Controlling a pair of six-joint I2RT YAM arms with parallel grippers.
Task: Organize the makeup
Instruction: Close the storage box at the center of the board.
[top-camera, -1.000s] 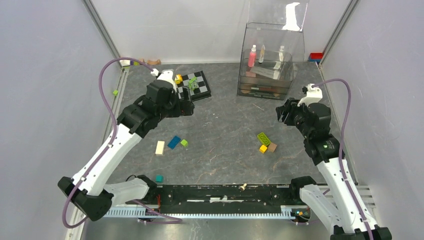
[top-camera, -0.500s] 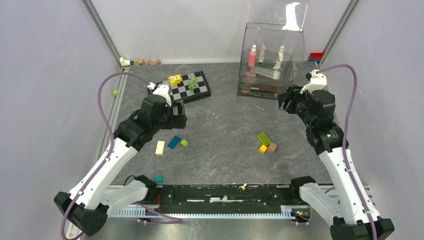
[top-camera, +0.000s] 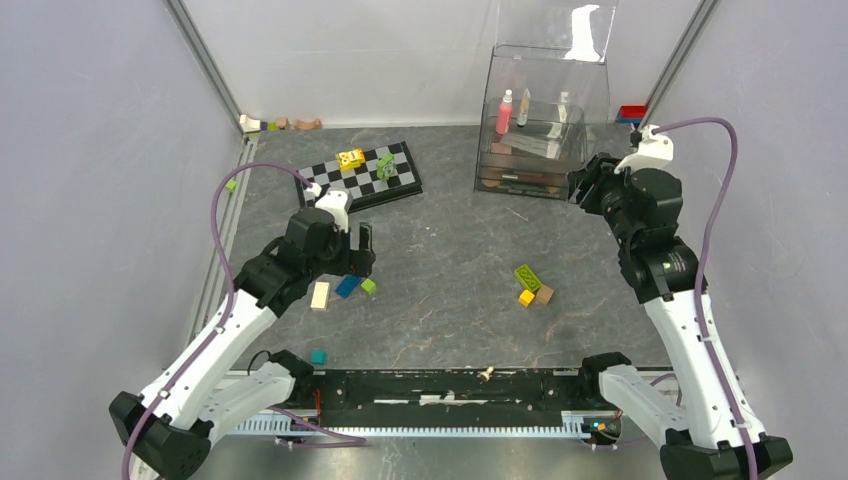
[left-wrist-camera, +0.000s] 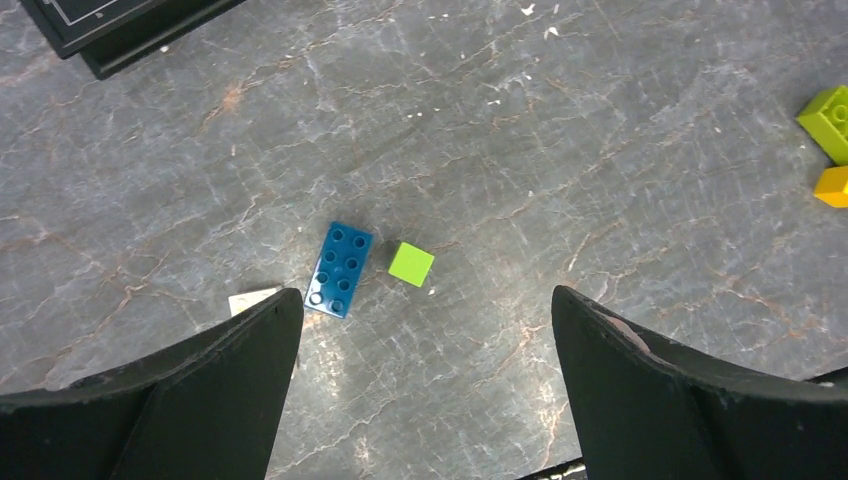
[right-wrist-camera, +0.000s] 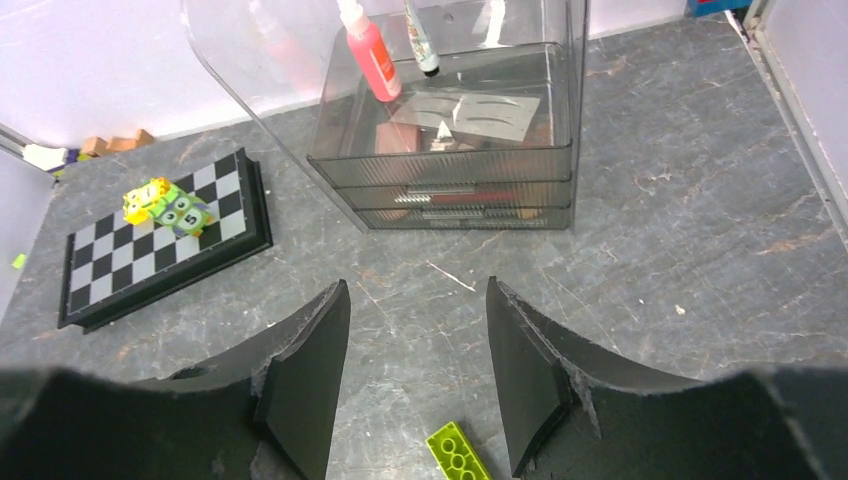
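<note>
So the left gripper (left-wrist-camera: 425, 298) hangs wide open over the blue brick (left-wrist-camera: 340, 269). The right gripper (right-wrist-camera: 417, 290) has its fingers apart, empty, facing the clear drawer organizer (right-wrist-camera: 470, 165) with the pink tube (right-wrist-camera: 371, 55).

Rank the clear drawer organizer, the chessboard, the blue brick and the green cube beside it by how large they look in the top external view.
Largest to smallest:
1. clear drawer organizer
2. chessboard
3. blue brick
4. green cube
No ties. Each step down is plain.

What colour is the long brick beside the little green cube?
The long studded brick is blue, clearest in the left wrist view.
</note>
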